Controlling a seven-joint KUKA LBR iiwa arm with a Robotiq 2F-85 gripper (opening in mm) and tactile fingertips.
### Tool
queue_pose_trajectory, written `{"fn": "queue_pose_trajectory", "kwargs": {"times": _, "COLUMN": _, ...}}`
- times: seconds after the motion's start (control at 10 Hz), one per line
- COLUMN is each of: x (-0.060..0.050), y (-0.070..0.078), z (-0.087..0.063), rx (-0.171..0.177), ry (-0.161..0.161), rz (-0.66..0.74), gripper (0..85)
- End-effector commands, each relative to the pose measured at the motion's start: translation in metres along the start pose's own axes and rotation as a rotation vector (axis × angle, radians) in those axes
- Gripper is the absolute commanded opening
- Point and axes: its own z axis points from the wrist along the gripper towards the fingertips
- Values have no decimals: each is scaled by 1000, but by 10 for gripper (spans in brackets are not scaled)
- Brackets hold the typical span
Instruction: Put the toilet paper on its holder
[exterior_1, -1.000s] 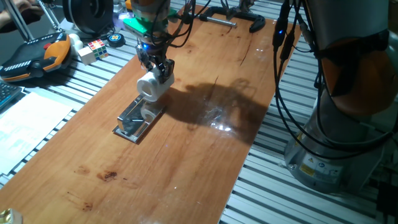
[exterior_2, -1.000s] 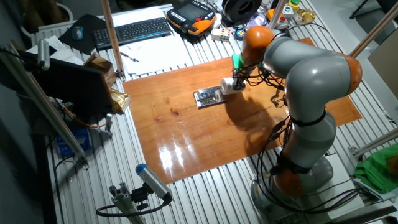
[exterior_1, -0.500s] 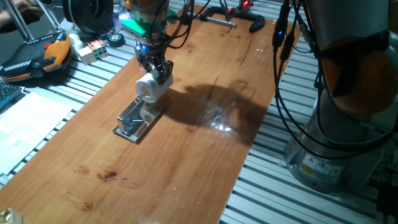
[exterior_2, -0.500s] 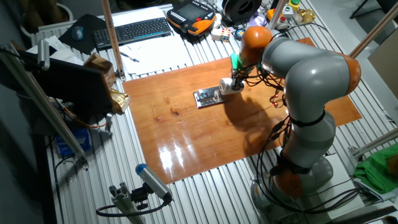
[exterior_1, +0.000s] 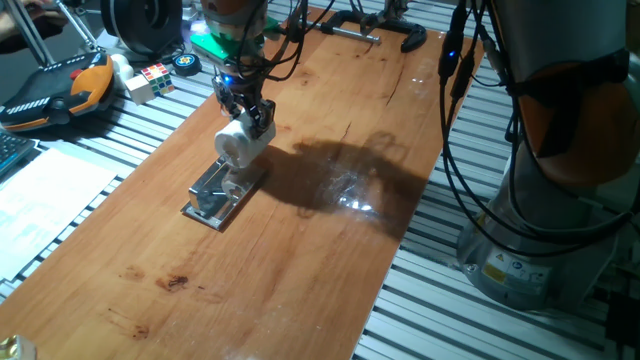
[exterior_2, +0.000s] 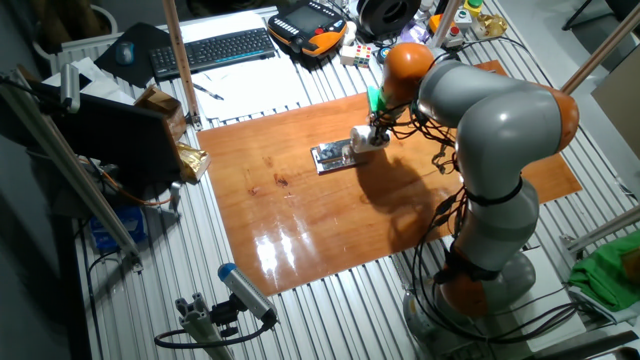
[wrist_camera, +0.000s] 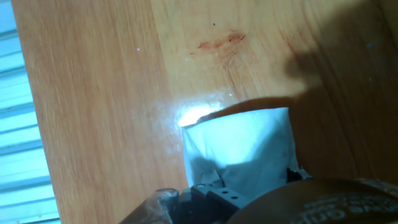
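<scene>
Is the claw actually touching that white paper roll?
Touching. One fixed view shows the gripper clamped on the toilet paper, carrying it above the holder.

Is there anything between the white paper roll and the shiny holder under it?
Nothing. In one fixed view the toilet paper, held by the gripper, hangs just above the holder, with only its raised bar below.

Toilet paper (exterior_1: 238, 146) in end effector (exterior_1: 250, 118), just above holder (exterior_1: 218, 196).
</scene>
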Motion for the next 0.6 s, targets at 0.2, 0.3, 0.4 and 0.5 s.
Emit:
{"fn": "queue_pose_trajectory", "kwargs": {"times": 0.2, "x": 10, "y": -2, "z": -2, "rx": 1, "ry": -9, "rz": 12, "gripper": 7}}
{"fn": "queue_pose_trajectory", "kwargs": {"times": 0.3, "x": 14, "y": -4, "z": -1, "rx": -3, "ry": -14, "rz": 15, "gripper": 7}}
{"fn": "queue_pose_trajectory", "kwargs": {"times": 0.4, "x": 18, "y": -6, "z": 0, "rx": -7, "ry": -18, "rz": 17, "gripper": 7}}
{"fn": "queue_pose_trajectory", "kwargs": {"times": 0.5, "x": 22, "y": -7, "z": 0, "rx": -7, "ry": -21, "rz": 20, "gripper": 7}}
